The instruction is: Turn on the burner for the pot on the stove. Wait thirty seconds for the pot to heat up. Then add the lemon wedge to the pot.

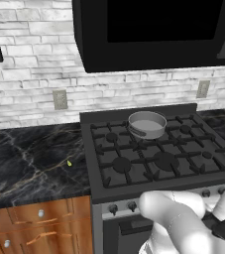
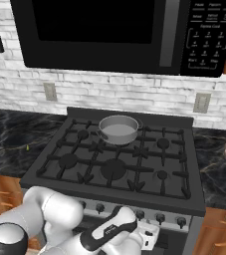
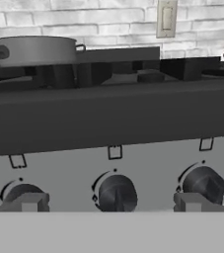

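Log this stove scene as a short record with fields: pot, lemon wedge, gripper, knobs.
pot: grey pot on a rear burner of the stove, nothing visible inside
lemon wedge: lemon wedge on the dark counter left of the stove
gripper: gripper open, low before the front panel
knobs: middle knob lies between the fingertips, untouched

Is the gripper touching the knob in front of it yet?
Apart. In the hand view, the fingertips flank the middle knob with front panel visible between them; gripper open.
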Controlling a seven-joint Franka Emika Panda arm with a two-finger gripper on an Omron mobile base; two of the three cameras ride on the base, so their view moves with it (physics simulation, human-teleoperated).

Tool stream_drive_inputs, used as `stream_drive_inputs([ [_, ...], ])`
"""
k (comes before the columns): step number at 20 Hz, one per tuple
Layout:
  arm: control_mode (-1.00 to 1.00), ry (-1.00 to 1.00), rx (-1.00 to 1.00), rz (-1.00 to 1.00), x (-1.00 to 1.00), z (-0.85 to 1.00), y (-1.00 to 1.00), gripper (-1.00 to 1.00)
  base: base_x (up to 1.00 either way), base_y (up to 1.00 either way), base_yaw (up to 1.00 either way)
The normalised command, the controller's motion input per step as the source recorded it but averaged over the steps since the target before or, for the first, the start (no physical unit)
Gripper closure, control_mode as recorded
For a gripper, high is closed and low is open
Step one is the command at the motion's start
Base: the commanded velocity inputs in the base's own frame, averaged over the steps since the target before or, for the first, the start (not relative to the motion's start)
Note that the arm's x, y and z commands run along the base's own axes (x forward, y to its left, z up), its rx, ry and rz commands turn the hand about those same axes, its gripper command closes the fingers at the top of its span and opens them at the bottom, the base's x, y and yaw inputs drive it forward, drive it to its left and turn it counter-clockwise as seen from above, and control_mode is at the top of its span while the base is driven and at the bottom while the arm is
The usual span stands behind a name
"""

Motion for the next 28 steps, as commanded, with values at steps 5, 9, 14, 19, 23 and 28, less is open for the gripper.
stream_drive_inputs([
  [5, -1.0, 0.02, -0.01, 0.0, 0.08, -0.02, -0.04, -1.0, 0.0, 0.0, 0.0],
  [9, -1.0, 0.01, 0.0, 0.0, 0.0, -0.18, 0.0, -1.0, 0.0, 0.0, 0.0],
  [14, -1.0, 0.01, 0.0, 0.0, 0.0, -0.28, 0.0, -1.0, 0.0, 0.0, 0.0],
  [19, -1.0, 0.0, 0.0, 0.0, 0.07, -0.03, 0.0, -1.0, 0.0, 0.0, 0.0],
  [23, -1.0, 0.0, 0.0, 0.0, 0.12, 0.0, 0.0, -1.0, 0.0, 0.0, 0.0],
  [28, -1.0, 0.0, 0.0, 0.0, 0.06, 0.0, 0.0, -1.0, 0.0, 0.0, 0.0],
])
